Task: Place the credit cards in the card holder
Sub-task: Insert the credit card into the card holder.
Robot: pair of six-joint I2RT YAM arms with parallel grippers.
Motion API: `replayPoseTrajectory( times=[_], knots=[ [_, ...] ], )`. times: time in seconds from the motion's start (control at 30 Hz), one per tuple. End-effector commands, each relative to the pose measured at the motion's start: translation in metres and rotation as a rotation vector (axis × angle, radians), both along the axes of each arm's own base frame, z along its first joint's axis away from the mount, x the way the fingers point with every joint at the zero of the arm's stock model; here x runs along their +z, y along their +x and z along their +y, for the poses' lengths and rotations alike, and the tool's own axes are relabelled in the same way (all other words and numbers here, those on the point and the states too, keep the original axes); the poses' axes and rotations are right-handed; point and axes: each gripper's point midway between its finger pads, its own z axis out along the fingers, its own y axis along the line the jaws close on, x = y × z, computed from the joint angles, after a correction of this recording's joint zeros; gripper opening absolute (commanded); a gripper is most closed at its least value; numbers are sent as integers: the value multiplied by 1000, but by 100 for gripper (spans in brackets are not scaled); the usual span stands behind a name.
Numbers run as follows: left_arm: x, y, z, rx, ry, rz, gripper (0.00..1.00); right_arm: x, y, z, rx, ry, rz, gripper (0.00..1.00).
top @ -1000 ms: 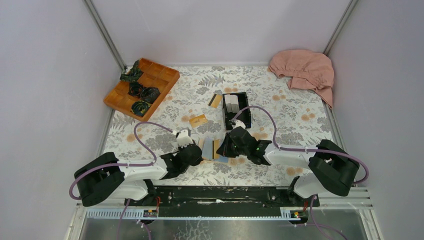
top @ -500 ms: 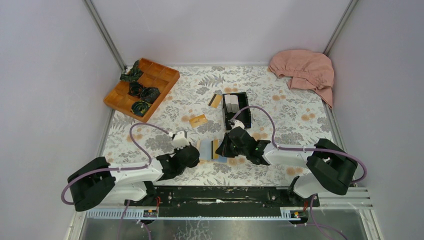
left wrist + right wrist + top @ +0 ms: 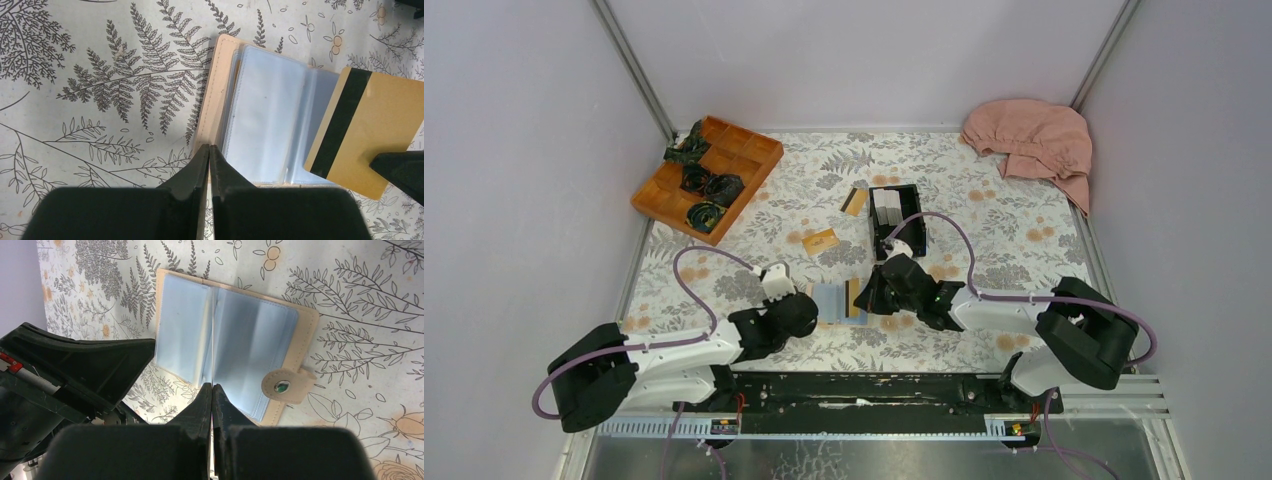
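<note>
The card holder [image 3: 832, 301] lies open near the table's front, tan leather with clear sleeves [image 3: 270, 115] and a snap tab [image 3: 286, 385]. My right gripper [image 3: 865, 297] is shut on a gold credit card with a black band [image 3: 367, 130], held on edge over the holder's right half; in the right wrist view [image 3: 212, 386] the card shows only as a thin line. My left gripper [image 3: 209, 147] is shut with its tips at the holder's tan left edge [image 3: 212, 100]. Two more credit cards lie on the table: one [image 3: 821, 241] in the middle, one [image 3: 855, 201] beside the black box.
A black open-topped box [image 3: 896, 215] stands just behind the right gripper. An orange compartment tray [image 3: 709, 175] with dark items sits at the back left. A pink cloth [image 3: 1034, 140] lies at the back right. My left arm [image 3: 75, 375] is close to the holder's left side.
My left arm has drawn back and swung left, pulling the open holder with it. My right gripper has edged slightly left with the card.
</note>
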Motion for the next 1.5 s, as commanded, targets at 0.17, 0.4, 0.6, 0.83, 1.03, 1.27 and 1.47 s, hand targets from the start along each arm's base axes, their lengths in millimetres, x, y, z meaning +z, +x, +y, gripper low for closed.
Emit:
replayPoseTrajectory(
  times=[0.17, 0.4, 0.6, 0.83, 1.03, 1.27, 1.47],
  knots=[
    [8, 2, -1, -3, 17, -24, 11, 9, 5, 17, 8, 62, -23, 0],
    [2, -1, -2, -10, 24, -13, 11, 3, 2, 23, 7, 111, 4, 0],
    [-1, -2, -5, -19, 29, -3, 10, -2, 0, 25, 9, 123, 25, 0],
    [-6, -6, -5, -24, 36, 5, 9, -5, -3, 22, -1, 134, 36, 0],
    [-11, -11, -6, -32, 51, 17, 8, 2, -4, 19, -10, 153, 27, 0],
    [-13, -13, -6, -37, 58, 17, 8, 10, -5, 15, -15, 156, 12, 0],
    [-16, -16, -5, -35, 62, 25, 8, 11, -4, 13, -22, 153, 6, 0]
  ],
)
